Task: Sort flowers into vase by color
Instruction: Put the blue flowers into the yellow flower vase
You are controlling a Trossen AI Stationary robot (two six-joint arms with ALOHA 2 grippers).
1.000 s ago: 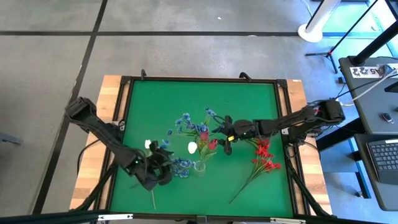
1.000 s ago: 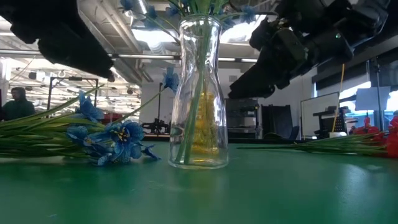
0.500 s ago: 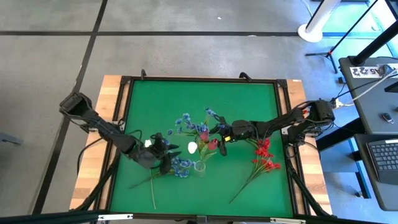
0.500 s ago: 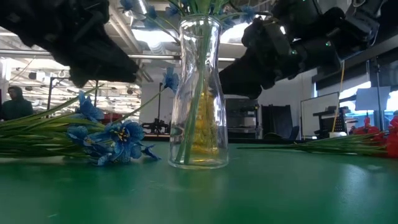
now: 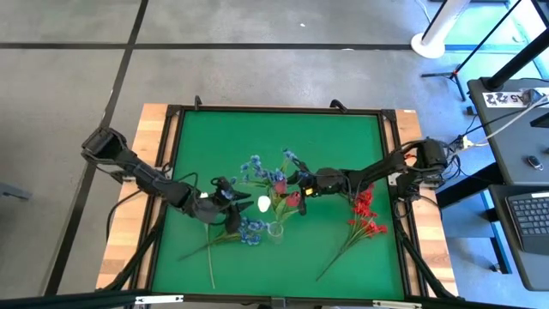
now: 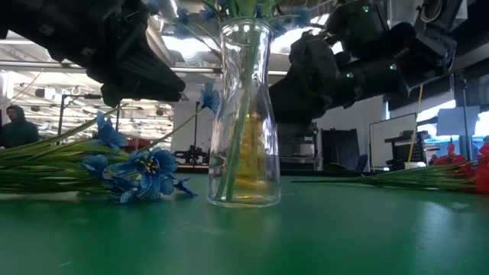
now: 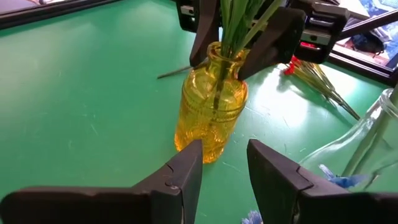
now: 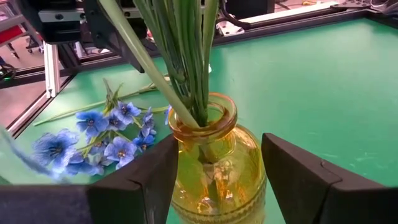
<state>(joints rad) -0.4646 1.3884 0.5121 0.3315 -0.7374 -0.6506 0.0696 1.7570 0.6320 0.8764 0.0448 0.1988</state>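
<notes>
I see my right gripper (image 8: 214, 180) spread wide around the yellow vase (image 8: 214, 165) of green stems (image 8: 180, 56) near table centre, my left gripper (image 7: 224, 177) narrowly parted facing it from 9 o'clock, and a blue spray (image 5: 249, 230) lying at 7 o'clock beside the clear vase (image 6: 244, 114).

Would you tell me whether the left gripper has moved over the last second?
Yes. In the high view the left gripper has travelled up the picture and rightward, closing on the yellow vase, which has stayed put.

Right claw (image 8: 214, 177) open astride yellow vase (image 8: 214, 171) w/ green stems (image 8: 180, 56); blue flowers (image 8: 102, 134) lying beside.
</notes>
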